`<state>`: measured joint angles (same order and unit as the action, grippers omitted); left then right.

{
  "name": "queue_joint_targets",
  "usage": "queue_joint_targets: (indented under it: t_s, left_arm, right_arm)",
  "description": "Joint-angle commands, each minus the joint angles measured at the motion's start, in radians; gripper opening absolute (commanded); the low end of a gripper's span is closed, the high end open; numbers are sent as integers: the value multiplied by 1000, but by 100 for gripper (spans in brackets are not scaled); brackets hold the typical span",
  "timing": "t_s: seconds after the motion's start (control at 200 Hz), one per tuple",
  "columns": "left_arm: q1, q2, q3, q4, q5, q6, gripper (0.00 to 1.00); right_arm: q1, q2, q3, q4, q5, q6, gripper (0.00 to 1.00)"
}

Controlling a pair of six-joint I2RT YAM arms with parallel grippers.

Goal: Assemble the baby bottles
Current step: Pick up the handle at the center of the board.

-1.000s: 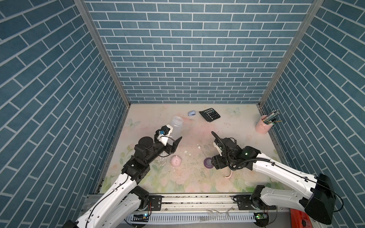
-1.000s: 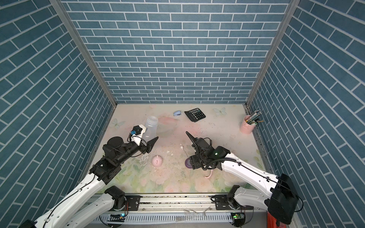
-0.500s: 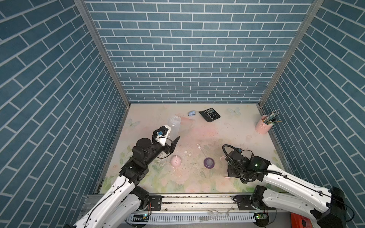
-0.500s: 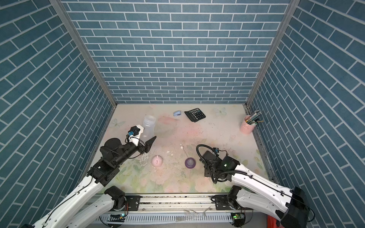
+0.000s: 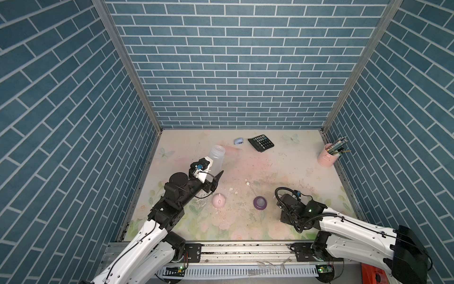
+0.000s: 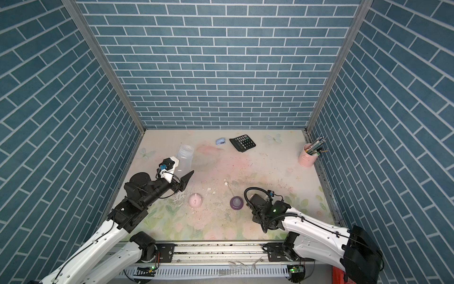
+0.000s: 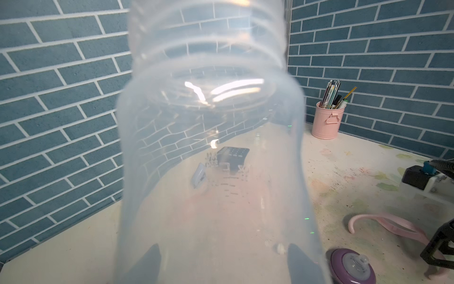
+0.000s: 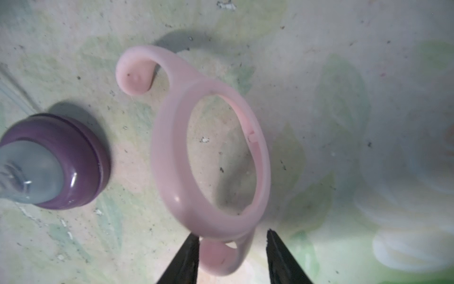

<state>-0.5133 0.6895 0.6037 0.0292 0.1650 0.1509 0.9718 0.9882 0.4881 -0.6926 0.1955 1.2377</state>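
Here left pincer clamps clear bottle; right pincer, parted, straddles a handle of the pink ring.

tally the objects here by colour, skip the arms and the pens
pink: 3 (dome cap, handle ring, pen cup)
purple: 1 (collar with teat)
clear: 1 (bottle body)
black: 1 (calculator)
pale blue: 1 (small object by the calculator)
total: 7
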Motion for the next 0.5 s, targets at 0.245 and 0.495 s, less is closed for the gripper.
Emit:
queue_joint_targets:
  t_s: [0.245,0.495]
  left_arm:
    - [-4,-26,24,-8,9,13,65]
    - [-4,-21,25,-12,34,16,65]
  right_arm:
    - [13,-22,-80,18,-18,141,30]
    - [16,-35,13,-134,37,82,2]
